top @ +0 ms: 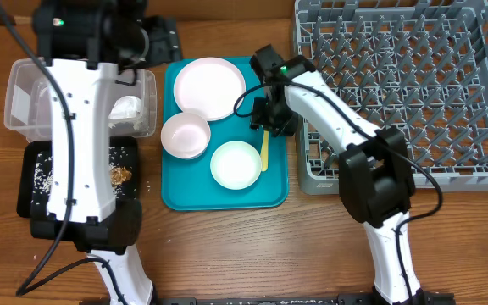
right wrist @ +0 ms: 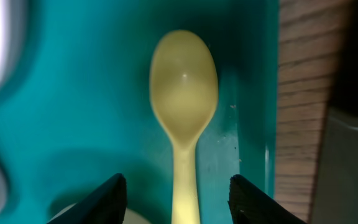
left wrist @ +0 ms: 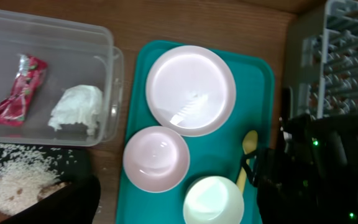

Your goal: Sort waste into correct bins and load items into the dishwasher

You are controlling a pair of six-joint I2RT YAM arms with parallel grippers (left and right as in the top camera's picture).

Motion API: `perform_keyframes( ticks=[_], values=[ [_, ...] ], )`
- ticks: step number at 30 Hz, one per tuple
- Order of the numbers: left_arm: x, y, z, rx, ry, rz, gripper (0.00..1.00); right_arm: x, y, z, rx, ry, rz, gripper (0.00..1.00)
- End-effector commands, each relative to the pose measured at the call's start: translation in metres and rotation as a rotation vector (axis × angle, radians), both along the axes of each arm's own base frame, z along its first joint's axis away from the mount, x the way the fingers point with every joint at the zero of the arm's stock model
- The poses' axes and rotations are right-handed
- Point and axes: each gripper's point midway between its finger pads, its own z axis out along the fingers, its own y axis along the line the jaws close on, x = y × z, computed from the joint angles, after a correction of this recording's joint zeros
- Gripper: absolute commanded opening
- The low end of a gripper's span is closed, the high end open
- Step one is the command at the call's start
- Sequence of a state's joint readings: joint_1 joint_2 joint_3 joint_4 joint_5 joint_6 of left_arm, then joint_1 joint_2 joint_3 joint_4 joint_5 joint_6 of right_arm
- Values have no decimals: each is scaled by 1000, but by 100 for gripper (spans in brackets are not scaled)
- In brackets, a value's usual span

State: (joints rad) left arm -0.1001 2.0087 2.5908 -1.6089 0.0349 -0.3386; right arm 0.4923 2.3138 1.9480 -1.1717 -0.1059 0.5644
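The right claw (right wrist: 180, 202) is spread, one finger on each side of the pale yellow spoon (right wrist: 184, 87), with gaps showing on both sides of its handle. The spoon lies flat on the teal tray (top: 176, 191) at the tray's 3 o'clock edge, just beside a white bowl (top: 235, 164) and near the grey dish rack (top: 396, 85). The left claw (top: 158, 42), toward the table's 11 o'clock, stands spread.

On the middle tray (top: 176, 193) the plate (top: 209, 86) lies at the back, a bowl (top: 185, 135) before it, a second bowl (top: 235, 164) front-right and the spoon (top: 264, 151) along the right edge — the dish rack (top: 413, 76) stands to the right, and to the left the tub (top: 24, 93) holds wrapper (left wrist: 18, 90) and napkin (left wrist: 76, 107), with rice (top: 45, 178) on the flat tray (top: 30, 193) before it.
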Motion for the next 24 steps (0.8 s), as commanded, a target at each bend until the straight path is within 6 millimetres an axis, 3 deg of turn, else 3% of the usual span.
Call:
perform_keyframes(
  ticks=[1, 9, 13, 18, 24],
  values=[
    [-3, 18, 12, -29, -25, 43, 82, -4, 5, -11, -1, 21, -11, 54],
    [-8, 29, 9, -39, -1, 68, 85, -4, 5, -42, -14, 42, -81, 40],
    [-10, 31, 7, -32, 11, 72, 99, -7, 7, -47, -2, 52, -79, 28],
    [-10, 31, 7, -33, 12, 71, 100, -7, 8, -46, 8, 56, -79, 5],
    [-10, 31, 7, -33, 12, 71, 100, -6, 9, -45, 26, 63, -83, 4]
  ],
)
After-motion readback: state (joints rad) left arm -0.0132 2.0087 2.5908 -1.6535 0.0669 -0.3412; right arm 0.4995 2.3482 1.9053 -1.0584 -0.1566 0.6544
